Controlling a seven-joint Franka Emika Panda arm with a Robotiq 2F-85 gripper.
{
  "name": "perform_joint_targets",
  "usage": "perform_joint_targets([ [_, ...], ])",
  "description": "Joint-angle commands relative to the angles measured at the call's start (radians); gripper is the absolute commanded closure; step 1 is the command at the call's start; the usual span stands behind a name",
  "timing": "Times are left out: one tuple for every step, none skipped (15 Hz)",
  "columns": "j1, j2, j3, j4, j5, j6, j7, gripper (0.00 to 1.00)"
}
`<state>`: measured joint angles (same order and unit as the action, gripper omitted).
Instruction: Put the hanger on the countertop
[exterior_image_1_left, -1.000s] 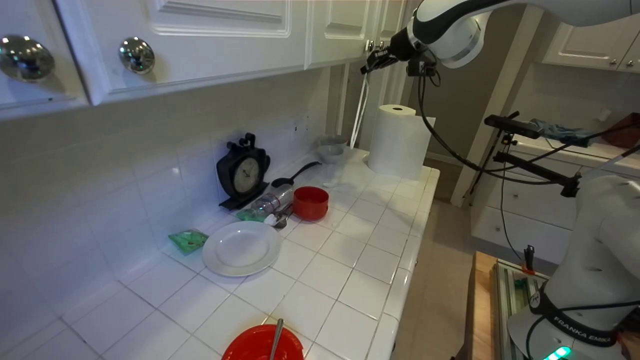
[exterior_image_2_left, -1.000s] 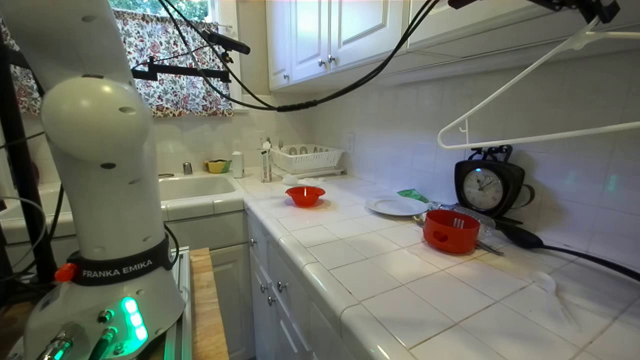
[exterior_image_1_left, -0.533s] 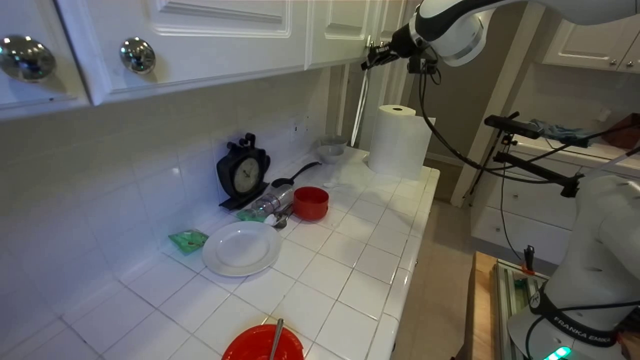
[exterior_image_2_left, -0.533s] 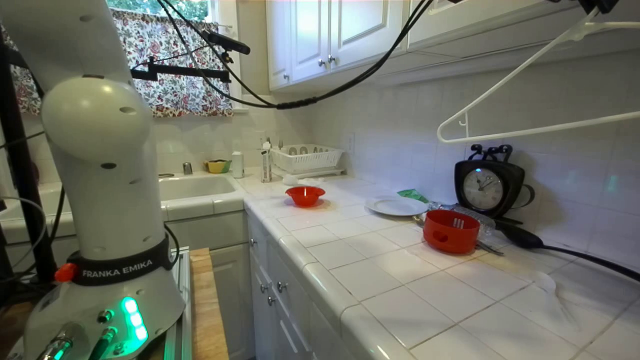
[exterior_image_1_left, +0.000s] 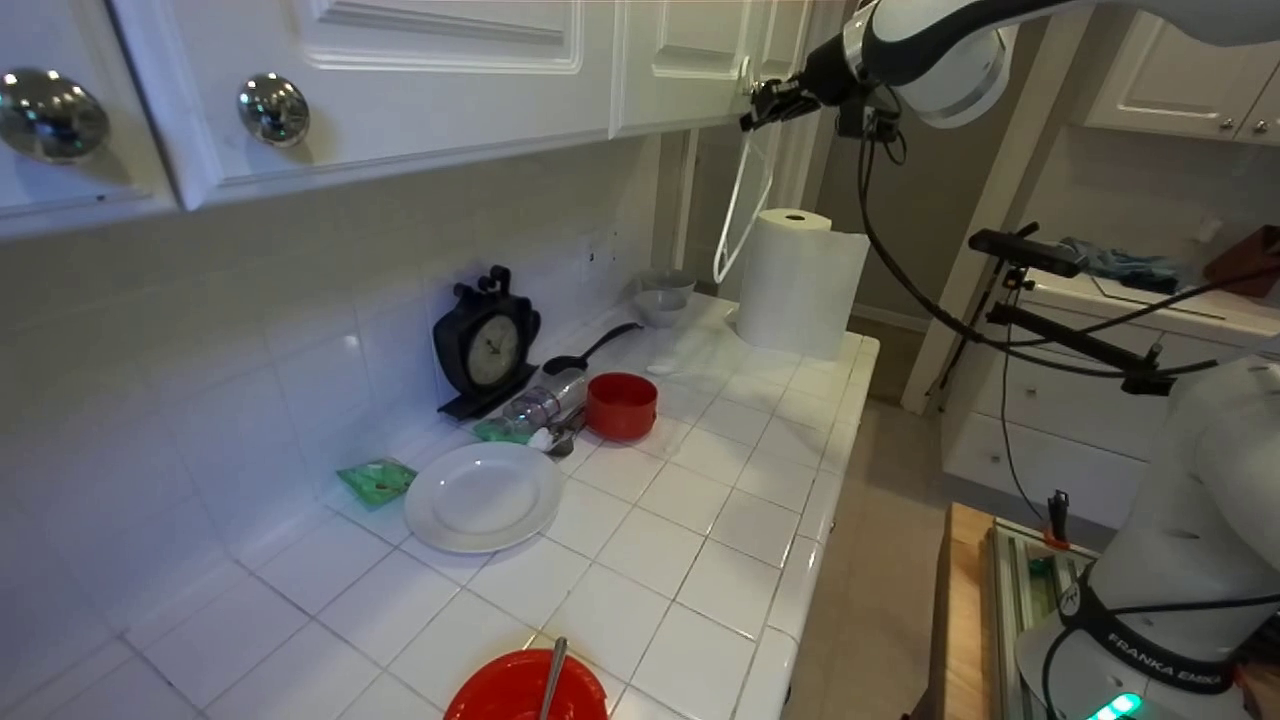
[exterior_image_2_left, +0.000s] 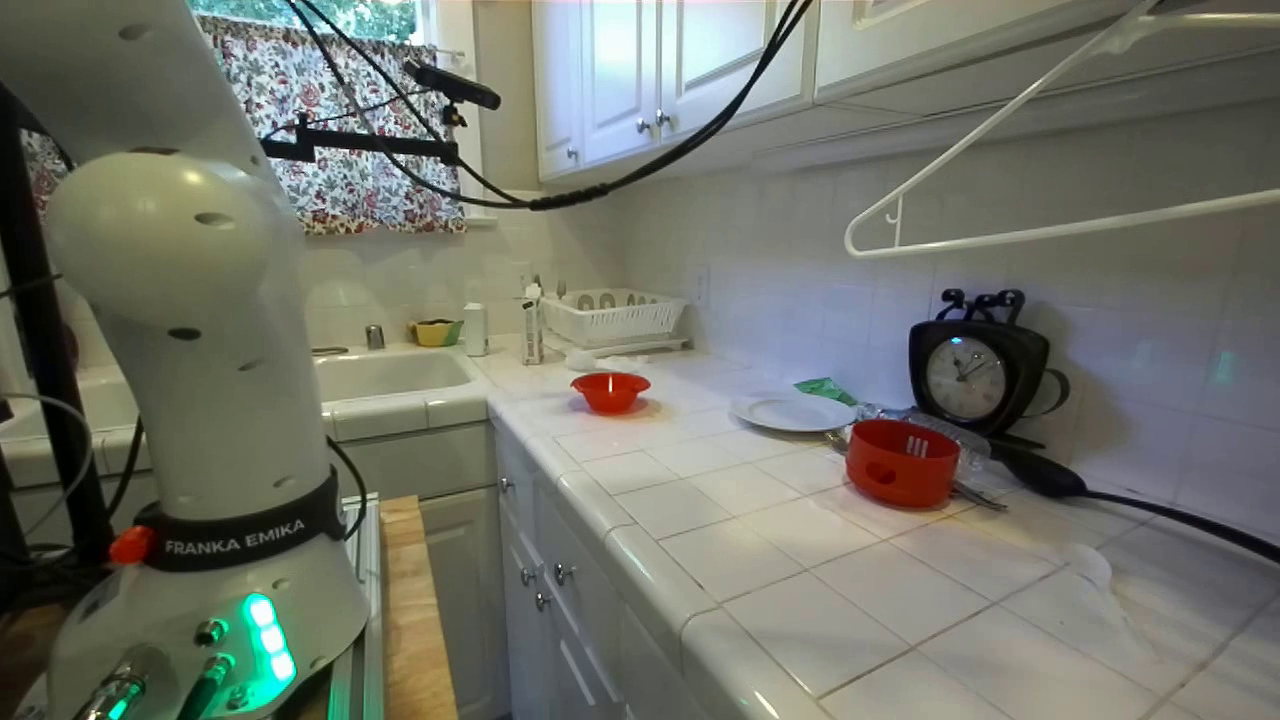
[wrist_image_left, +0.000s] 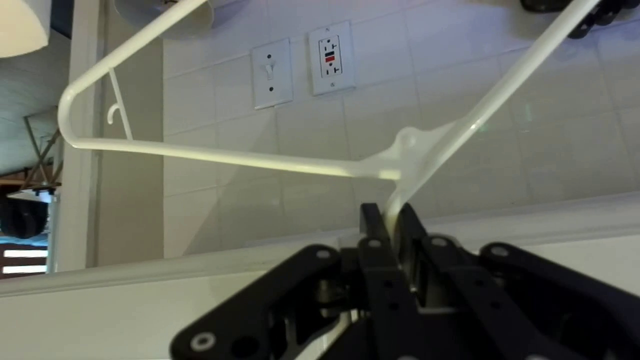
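Note:
The white hanger hangs from my gripper, its triangle below the fingers. It shows in both exterior views, as the hanger (exterior_image_1_left: 736, 190) and the hanger (exterior_image_2_left: 1060, 230). My gripper (exterior_image_1_left: 750, 120) is high beside the upper cabinets' lower edge; in the other camera's picture it is out of frame. In the wrist view, my gripper (wrist_image_left: 391, 215) is shut on the hanger's neck, just above the junction of the arms (wrist_image_left: 410, 155). The hook's tip is hidden behind the fingers there. The tiled countertop (exterior_image_1_left: 680, 560) lies well below the hanger, apart from it; it also shows as the countertop (exterior_image_2_left: 800, 610).
A paper-towel roll (exterior_image_1_left: 790, 285) stands at the counter's end, close beside the hanger. Clear bowls (exterior_image_1_left: 663, 300), a black ladle (exterior_image_1_left: 595, 350), a black clock, a red pot (exterior_image_1_left: 621, 407) and a white plate (exterior_image_1_left: 483, 497) line the wall. White cabinets (exterior_image_1_left: 440, 40) hang above.
My gripper has moved away from the cabinets toward the room and slightly up. The hanger has risen with it and turned, so its triangle shows wider beside the paper-towel roll.

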<state>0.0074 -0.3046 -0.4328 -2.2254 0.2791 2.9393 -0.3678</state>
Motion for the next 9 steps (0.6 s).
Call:
perform_joint_targets([
  [-0.148, -0.099, 0.117, -0.094, -0.141, -0.050, 0.137, 0.93],
  [-0.181, -0.107, 0.143, -0.104, -0.172, -0.079, 0.171, 0.93],
  [-0.199, -0.115, 0.159, -0.111, -0.189, -0.103, 0.196, 0.93],
  [-0.228, -0.121, 0.183, -0.119, -0.216, -0.130, 0.231, 0.93],
  [-0.240, -0.129, 0.195, -0.126, -0.230, -0.152, 0.247, 0.93],
  [-0.254, -0.133, 0.207, -0.130, -0.246, -0.167, 0.267, 0.93],
  [-0.262, -0.135, 0.212, -0.132, -0.252, -0.171, 0.282, 0.93],
  [-0.270, -0.139, 0.219, -0.134, -0.256, -0.166, 0.301, 0.93],
  [-0.271, -0.142, 0.221, -0.133, -0.253, -0.165, 0.311, 0.93],
])
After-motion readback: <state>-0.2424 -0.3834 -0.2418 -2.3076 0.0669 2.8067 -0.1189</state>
